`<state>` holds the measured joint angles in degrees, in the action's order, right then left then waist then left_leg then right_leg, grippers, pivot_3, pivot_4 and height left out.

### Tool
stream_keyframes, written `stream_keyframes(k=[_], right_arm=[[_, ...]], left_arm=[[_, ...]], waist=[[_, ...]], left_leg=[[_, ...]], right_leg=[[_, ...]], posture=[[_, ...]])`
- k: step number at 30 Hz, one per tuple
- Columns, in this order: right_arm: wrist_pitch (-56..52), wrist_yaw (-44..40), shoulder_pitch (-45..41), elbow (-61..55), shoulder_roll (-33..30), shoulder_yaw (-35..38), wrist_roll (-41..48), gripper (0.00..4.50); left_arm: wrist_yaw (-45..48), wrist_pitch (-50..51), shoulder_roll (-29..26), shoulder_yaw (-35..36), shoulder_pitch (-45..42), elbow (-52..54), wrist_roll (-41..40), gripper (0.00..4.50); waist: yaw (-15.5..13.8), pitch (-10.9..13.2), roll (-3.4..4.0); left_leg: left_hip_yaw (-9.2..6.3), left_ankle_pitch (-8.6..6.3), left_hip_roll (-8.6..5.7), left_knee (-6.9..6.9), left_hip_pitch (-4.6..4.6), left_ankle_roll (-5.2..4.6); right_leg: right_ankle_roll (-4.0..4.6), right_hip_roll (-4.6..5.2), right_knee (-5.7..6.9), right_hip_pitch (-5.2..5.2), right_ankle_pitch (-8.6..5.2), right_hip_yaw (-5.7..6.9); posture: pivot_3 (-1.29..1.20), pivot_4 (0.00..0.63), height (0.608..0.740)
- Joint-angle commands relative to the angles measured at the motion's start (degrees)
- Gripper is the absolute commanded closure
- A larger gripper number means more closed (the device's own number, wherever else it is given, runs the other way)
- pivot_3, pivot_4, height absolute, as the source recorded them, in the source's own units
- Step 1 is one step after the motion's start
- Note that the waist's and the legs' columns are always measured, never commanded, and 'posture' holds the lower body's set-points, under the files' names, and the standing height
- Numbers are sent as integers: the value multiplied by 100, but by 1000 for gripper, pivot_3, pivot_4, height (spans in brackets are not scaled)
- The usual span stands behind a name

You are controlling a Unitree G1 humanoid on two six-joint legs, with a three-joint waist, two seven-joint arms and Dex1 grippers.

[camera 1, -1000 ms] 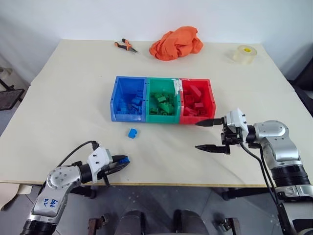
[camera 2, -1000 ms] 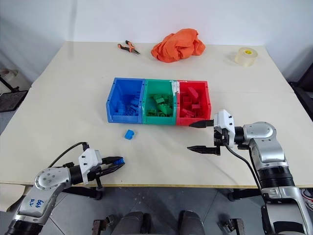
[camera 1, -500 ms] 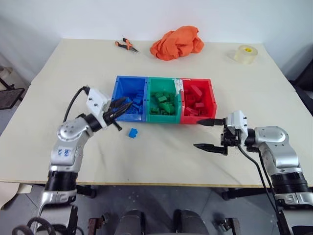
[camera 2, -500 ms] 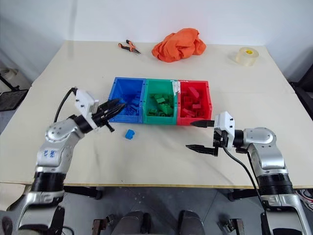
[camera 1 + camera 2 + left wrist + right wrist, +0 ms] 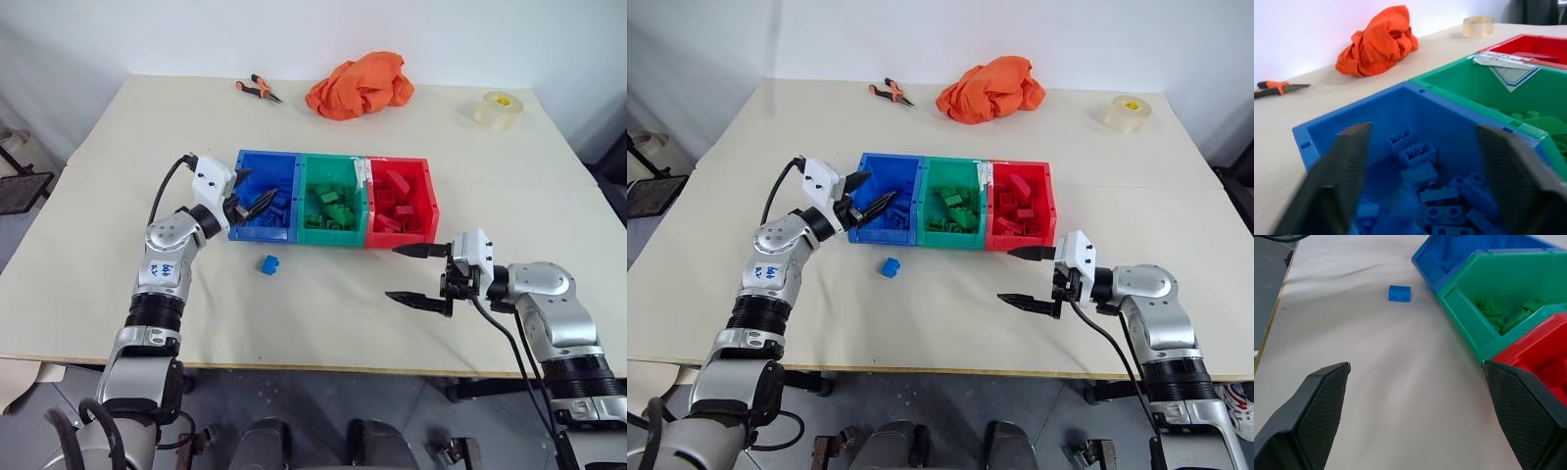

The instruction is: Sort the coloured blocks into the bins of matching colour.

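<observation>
One blue block is lying on the worktop near the blue bin. We are seeing our left end effector, clamped a second ago, spreading wide over that bin, likely dropping a block; our right end effector is hovering wide.

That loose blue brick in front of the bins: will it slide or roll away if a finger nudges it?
The blue brick looks boxy and flat-sided, so it likely slides rather than rolls. It looks small and probably light, so a nudge could skid or twist it on the smooth table.
</observation>
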<state>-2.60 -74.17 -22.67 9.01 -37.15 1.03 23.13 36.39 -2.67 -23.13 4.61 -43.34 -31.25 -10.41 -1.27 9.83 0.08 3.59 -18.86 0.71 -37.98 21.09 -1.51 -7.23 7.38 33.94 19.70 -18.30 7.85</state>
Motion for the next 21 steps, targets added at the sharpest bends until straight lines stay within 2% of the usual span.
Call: stream_keyframes(k=[1,5,8,11,15,21], right_arm=[[96,-103,-79,-40,-91,198,137,0],[132,-163,-189,119,-108,215,134,0],[179,-202,-248,278,-148,304,150,0],[186,-380,-207,420,-273,480,259,0],[129,-734,-134,714,-530,697,395,0],[162,-1304,-32,937,-824,980,618,0]], left_arm=[[201,-61,-142,124,133,370,-144,38],[491,117,-274,112,344,728,-270,38],[839,573,-565,180,756,1479,-539,38],[1482,1004,-1163,398,1634,2488,-1003,38],[2089,1407,-2059,1047,2943,3123,-1399,38],[2673,1476,-2497,1784,4330,3436,-1785,38]], waist=[[3,0,0],[3,0,0],[8,0,0],[59,0,1],[137,0,2],[131,6,13]], left_leg=[[0,0,0,0,-1,0],[1,0,0,-1,-1,0],[-1,0,1,-1,-1,0],[1,0,3,2,-2,0],[-5,0,10,5,-5,0],[-17,-6,10,5,-4,-2]], right_leg=[[0,-1,0,0,0,0],[0,0,0,0,0,-1],[0,-1,2,1,0,-1],[0,0,3,3,0,-6],[3,2,4,-1,-1,-13],[5,32,-6,-8,-2,-39]], posture=[[0,150,740],[0,150,740],[0,150,740],[0,150,740],[0,150,740],[0,150,740]])
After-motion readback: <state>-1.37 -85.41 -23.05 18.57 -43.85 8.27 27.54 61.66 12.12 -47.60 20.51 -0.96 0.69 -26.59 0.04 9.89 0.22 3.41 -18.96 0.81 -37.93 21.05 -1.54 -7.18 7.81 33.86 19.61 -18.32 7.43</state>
